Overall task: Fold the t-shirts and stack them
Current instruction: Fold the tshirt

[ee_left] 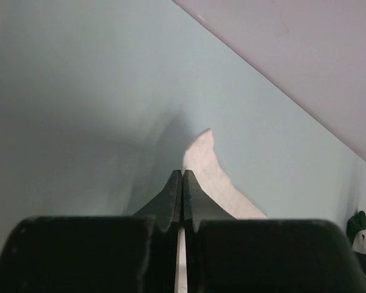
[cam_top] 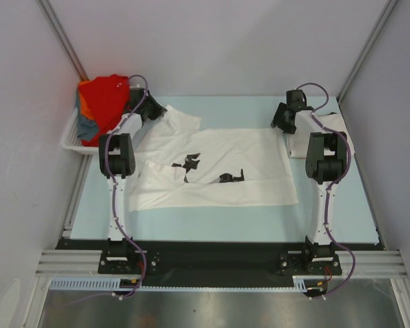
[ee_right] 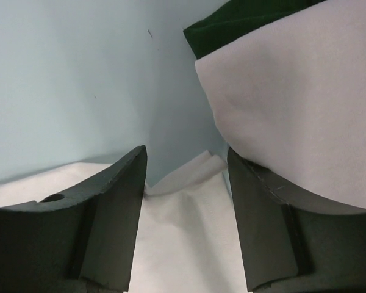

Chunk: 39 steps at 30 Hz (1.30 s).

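- The white t-shirt (cam_top: 212, 167) lies spread on the tabletop (cam_top: 191, 225), only partly folded.
- The left pincer (ee_left: 182, 176) is closed, seemingly nipping the shirt's far-left edge.
- The right pincer (ee_right: 186, 160) gapes over the far-right corner. It likely needs to close there, then both lift together.

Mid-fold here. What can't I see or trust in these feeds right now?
- Left wrist view: the shut left gripper hides whether it actually pinches the white t-shirt.
- Top view: the red t-shirt covers whatever else lies in the basket; only orange and blue-grey edges show.
- Top view: the right arm hides much of the off-white t-shirt.
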Each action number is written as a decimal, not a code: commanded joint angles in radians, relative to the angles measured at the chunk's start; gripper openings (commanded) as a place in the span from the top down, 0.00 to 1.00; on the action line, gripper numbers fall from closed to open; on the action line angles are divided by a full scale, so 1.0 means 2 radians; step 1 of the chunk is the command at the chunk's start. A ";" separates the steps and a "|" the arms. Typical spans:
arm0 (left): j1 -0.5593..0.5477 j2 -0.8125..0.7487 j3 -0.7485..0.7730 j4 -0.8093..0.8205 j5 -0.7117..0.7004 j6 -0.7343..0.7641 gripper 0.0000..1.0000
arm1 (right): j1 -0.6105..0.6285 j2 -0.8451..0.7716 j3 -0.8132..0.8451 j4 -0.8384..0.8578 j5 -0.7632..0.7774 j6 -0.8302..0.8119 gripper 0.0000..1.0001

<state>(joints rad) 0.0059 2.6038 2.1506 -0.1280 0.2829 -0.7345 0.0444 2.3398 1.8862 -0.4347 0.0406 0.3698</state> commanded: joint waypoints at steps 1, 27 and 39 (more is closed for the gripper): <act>0.022 -0.031 0.009 0.016 -0.011 -0.012 1.00 | -0.010 0.014 0.006 -0.002 -0.015 0.004 0.40; 0.022 -0.059 -0.015 0.003 -0.028 0.007 1.00 | -0.088 -0.014 -0.071 0.059 -0.180 0.044 0.51; 0.022 -0.061 -0.015 0.003 -0.021 0.006 1.00 | -0.116 -0.036 -0.133 0.151 -0.276 0.077 0.55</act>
<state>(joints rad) 0.0097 2.5740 2.1231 -0.1341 0.2665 -0.7319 -0.1696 2.3001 1.6554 -0.1295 -0.5030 0.5255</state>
